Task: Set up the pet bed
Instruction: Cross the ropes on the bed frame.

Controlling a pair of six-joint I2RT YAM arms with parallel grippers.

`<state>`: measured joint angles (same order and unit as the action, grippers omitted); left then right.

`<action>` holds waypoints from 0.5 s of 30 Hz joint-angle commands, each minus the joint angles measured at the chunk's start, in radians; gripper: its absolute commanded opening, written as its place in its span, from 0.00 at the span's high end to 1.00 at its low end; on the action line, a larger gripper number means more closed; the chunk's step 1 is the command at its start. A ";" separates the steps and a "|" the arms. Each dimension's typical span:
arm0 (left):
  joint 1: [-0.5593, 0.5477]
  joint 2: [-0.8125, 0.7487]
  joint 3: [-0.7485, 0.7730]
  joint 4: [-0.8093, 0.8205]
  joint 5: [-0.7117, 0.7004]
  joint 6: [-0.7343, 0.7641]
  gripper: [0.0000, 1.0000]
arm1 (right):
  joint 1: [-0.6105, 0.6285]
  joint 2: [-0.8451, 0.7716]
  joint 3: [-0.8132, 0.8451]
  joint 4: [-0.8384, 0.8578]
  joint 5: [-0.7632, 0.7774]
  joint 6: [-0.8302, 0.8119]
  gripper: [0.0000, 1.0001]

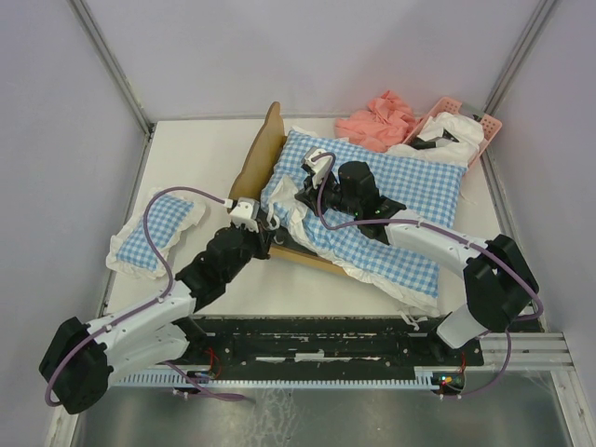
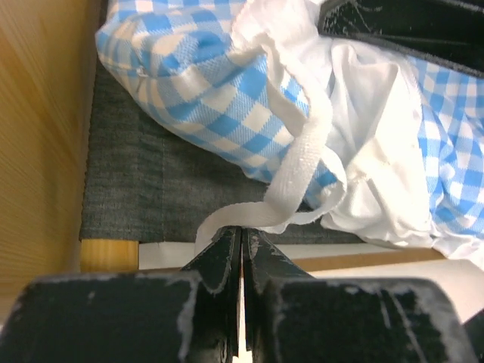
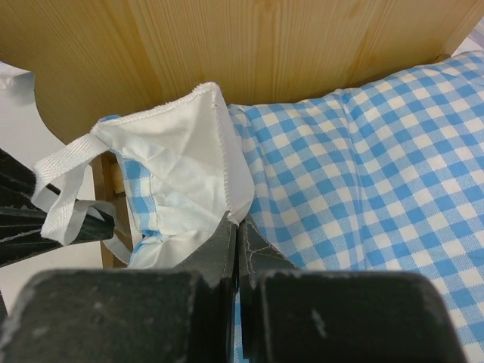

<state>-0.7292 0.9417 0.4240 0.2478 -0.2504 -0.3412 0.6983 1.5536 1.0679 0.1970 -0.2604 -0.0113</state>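
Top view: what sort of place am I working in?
Probably a lab robot cell, not a home: plain walls on metal posts enclose a white table, with a black mounting rail at its near edge. The pet bed looks like a prop.

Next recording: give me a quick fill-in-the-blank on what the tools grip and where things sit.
1. The right tool pinches the frill of the large blue-and-white checked cushion; that frill's colour is ___.
2. The left tool pinches a flat white fabric strap; the light-wood pet bed has a fabric base coloured ___.
3. The pink plastic basket stands at the table's far ___ corner.
Missing: white; grey; right.
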 commanded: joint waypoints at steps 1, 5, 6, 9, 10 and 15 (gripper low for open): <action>-0.003 -0.029 0.070 -0.203 0.060 -0.044 0.97 | -0.006 -0.009 0.035 0.006 -0.029 0.016 0.98; -0.002 -0.037 0.073 -0.246 0.062 -0.048 0.97 | -0.006 -0.009 0.046 -0.018 -0.034 0.007 0.98; -0.003 -0.036 0.072 -0.248 0.054 -0.046 0.97 | -0.005 -0.008 0.051 -0.021 -0.032 0.007 0.98; -0.001 -0.020 0.093 -0.279 0.023 -0.042 0.91 | -0.005 -0.005 0.068 -0.037 -0.026 0.002 0.98; -0.001 -0.014 0.107 -0.293 0.019 -0.040 0.90 | -0.005 -0.005 0.073 -0.042 -0.021 -0.001 0.98; -0.001 -0.017 0.142 -0.312 0.053 -0.024 0.97 | -0.004 -0.009 0.082 -0.053 -0.013 -0.004 0.98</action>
<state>-0.7288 0.9360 0.5049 -0.0589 -0.2077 -0.3588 0.6983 1.5536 1.1000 0.1383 -0.2802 -0.0078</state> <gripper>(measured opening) 0.050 0.024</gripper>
